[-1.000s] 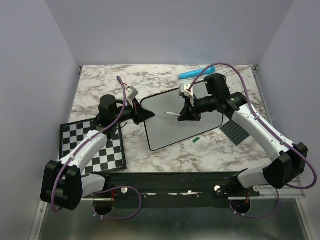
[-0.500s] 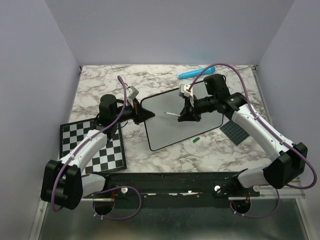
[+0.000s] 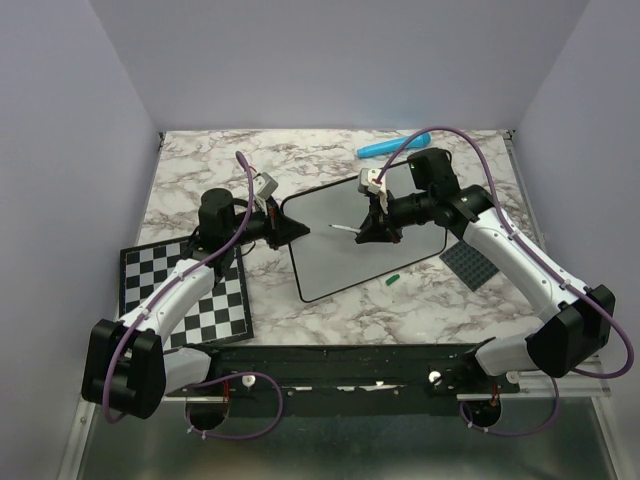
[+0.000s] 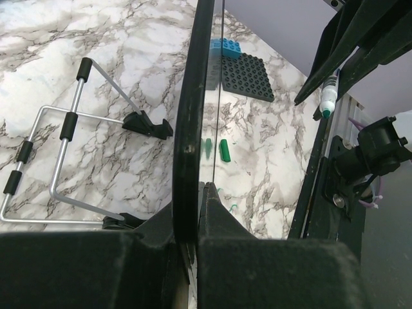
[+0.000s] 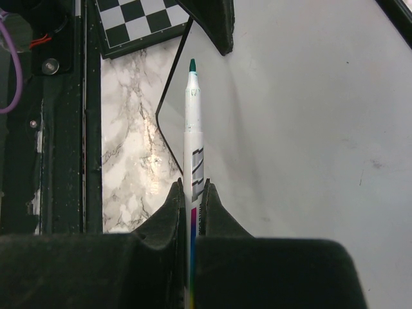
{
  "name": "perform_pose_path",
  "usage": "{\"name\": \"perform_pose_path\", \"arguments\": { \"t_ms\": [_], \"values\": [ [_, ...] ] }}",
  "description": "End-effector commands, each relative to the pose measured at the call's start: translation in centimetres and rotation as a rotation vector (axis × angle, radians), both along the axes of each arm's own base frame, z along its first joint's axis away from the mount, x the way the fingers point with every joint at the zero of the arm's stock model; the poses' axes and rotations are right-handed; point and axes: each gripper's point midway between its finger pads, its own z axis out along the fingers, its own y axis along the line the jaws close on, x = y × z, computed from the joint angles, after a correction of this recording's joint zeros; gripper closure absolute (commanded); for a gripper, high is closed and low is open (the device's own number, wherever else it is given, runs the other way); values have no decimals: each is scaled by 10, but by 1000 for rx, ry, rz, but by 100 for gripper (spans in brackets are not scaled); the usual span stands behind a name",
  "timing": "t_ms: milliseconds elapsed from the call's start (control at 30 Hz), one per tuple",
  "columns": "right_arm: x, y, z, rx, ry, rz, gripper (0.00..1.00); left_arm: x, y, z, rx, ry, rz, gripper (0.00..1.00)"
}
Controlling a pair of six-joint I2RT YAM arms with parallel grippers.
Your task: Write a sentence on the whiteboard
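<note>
The whiteboard [image 3: 362, 245] stands tilted on the marble table, and its face looks blank in the top and right wrist [image 5: 309, 129] views; no sentence shows. My left gripper [image 3: 298, 229] is shut on the board's left black rim [image 4: 190, 116]. My right gripper [image 3: 373, 231] is shut on a white marker [image 5: 193, 129] with its green tip uncapped, pointing at the board's upper left part. I cannot tell whether the tip touches the face. The marker tip also shows in the left wrist view [image 4: 328, 96]. Its green cap [image 3: 393, 280] lies on the table below the board.
A checkerboard [image 3: 185, 293] lies at the near left. A dark grey studded plate [image 3: 470, 263] lies right of the board, a blue object [image 3: 393, 146] at the back. The board's wire stand [image 4: 71, 122] shows behind it.
</note>
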Motion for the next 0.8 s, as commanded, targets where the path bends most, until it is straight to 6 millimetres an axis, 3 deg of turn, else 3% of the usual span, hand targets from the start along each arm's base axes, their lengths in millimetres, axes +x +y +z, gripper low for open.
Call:
{"name": "perform_pose_path", "arguments": {
  "t_ms": [0, 767],
  "values": [
    [2, -1, 1, -1, -14, -13, 99, -2, 18, -67, 185, 121, 65, 100],
    [2, -1, 4, 3, -24, -9, 99, -2, 18, -67, 186, 120, 63, 100]
  ]
}}
